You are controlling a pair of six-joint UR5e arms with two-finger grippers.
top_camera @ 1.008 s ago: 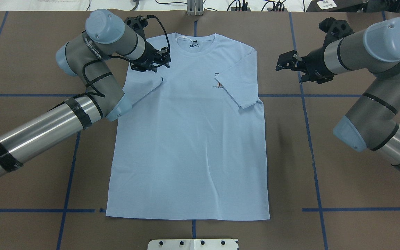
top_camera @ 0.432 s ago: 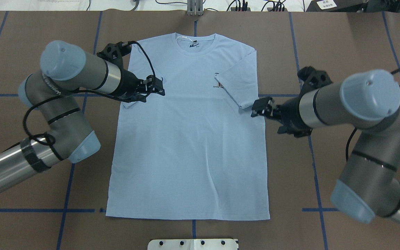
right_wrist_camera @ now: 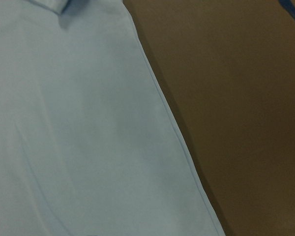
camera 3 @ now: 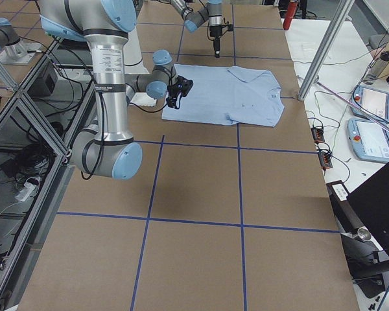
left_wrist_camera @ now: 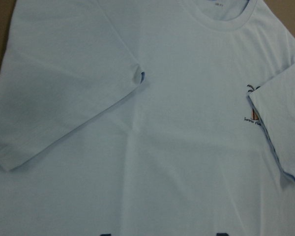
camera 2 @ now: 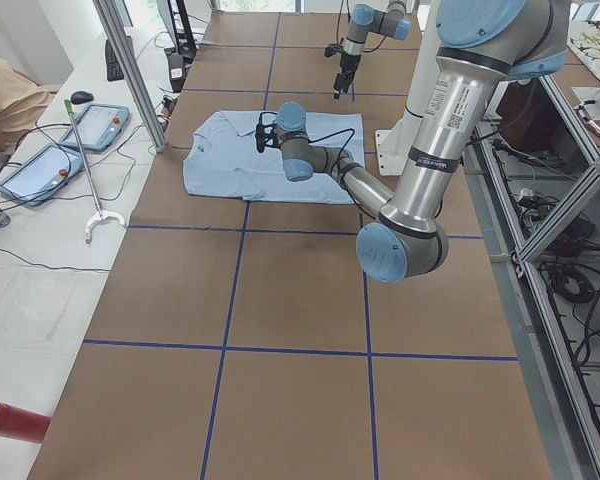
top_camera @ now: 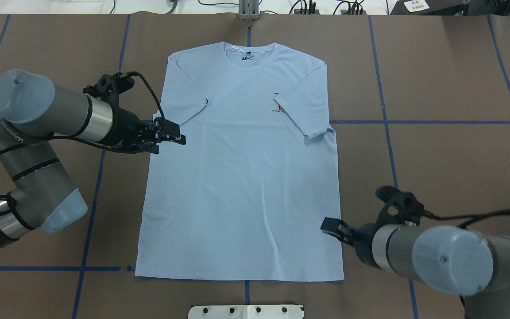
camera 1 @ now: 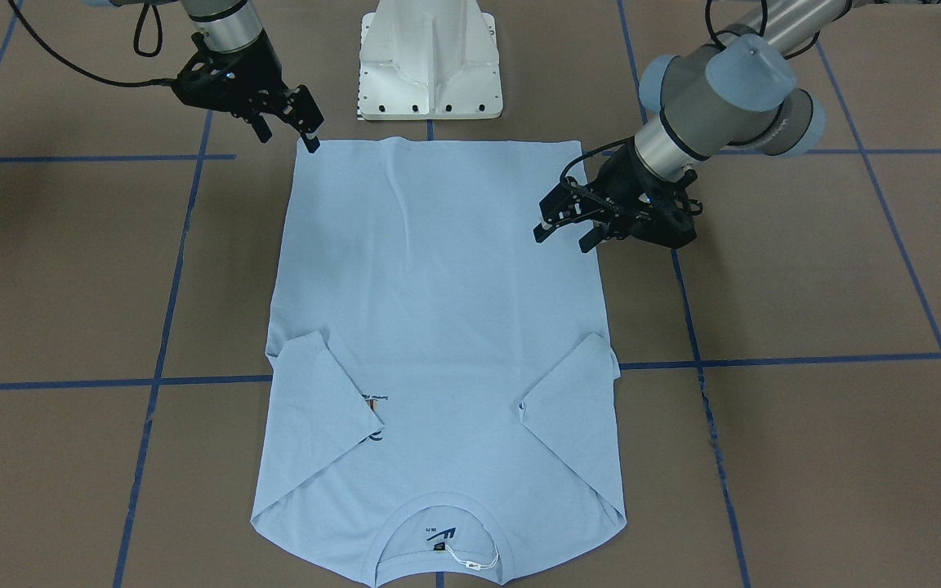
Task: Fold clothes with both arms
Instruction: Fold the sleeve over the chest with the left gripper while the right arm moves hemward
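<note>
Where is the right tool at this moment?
In the overhead view the right tool is low on the right, at the shirt's right side edge, near its hem corner.

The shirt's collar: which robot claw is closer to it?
Left. The left gripper is at the T-shirt's side edge, partway down from the collar. The right gripper is farther off, by the bottom hem corner on the other side.

Soft, even light falls from above. Broad, faint shadows lie on the brown, blue-lined counter [camera 1: 46,212]. Both wrist views are dim and slightly blurred; the fixed views are crisp.
</note>
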